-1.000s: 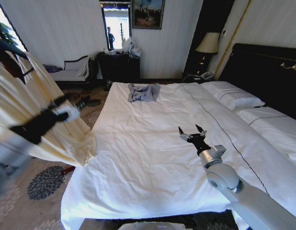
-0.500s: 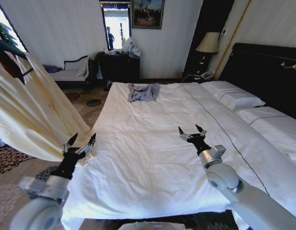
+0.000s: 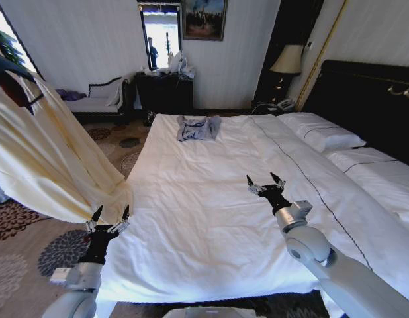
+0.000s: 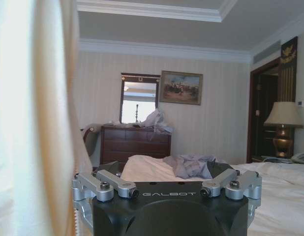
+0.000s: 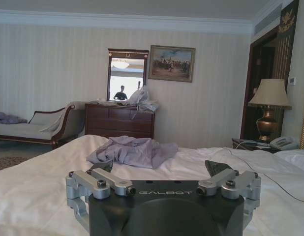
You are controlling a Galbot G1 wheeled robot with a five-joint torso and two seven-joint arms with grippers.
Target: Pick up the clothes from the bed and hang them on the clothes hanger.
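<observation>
Head view: the grey shirt [image 3: 49, 159] lies on the bed [image 3: 211, 218], crumpled at the far end. It looks thin, light and limp, likely to slide off the shoulders, so the collar or shoulder seams seem the best hold. The left gripper [image 3: 109, 218] hovers just below the hem of a long cream cloth, fingers spread and empty. The right gripper [image 3: 265, 182] hangs over the middle of the bed, fingers also released. That cloth hangs at the bed's left side, well clear. Nothing blocks the shirt.
</observation>
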